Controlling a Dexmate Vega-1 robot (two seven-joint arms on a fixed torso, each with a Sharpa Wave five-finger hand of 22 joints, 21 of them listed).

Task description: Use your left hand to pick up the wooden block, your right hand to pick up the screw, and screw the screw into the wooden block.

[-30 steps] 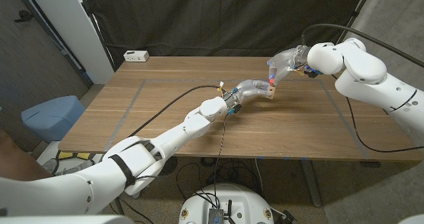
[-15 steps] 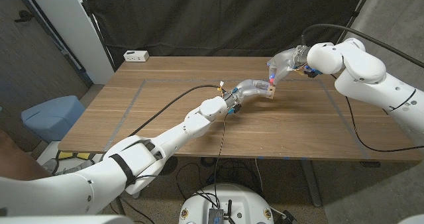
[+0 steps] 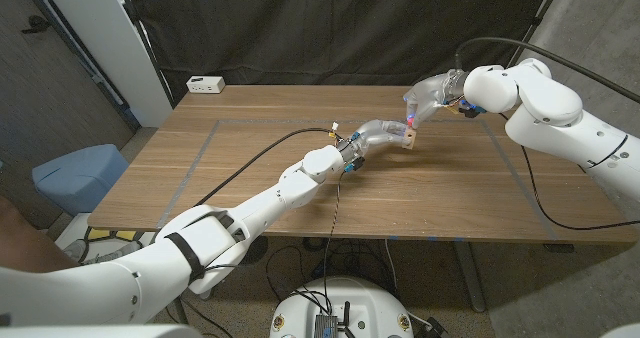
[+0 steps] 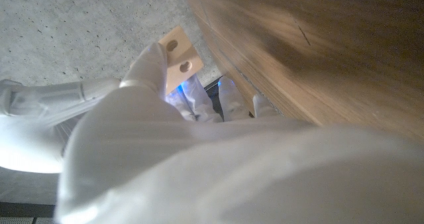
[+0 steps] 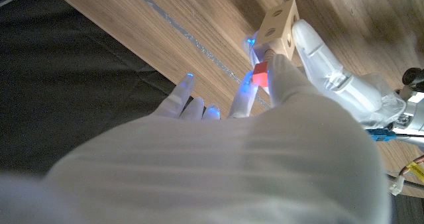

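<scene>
My left hand (image 3: 378, 133) holds the small pale wooden block (image 3: 408, 138) just above the middle of the table. The block (image 4: 179, 56) has two round holes on one face and is gripped between the fingers (image 4: 149, 65) in the left wrist view. My right hand (image 3: 425, 101) comes in from behind the block and pinches a red-headed screw (image 3: 409, 123) at the block's top. In the right wrist view the red screw head (image 5: 260, 75) sits between my fingertips just off the block (image 5: 278, 25). The screw's shaft shows a little between them.
The wooden table (image 3: 250, 168) carries tape lines marking a large rectangle. A white power strip (image 3: 206, 84) lies at the far left corner. A black cable (image 3: 240, 168) runs along my left arm. A blue bin (image 3: 75, 178) stands off the table's left side.
</scene>
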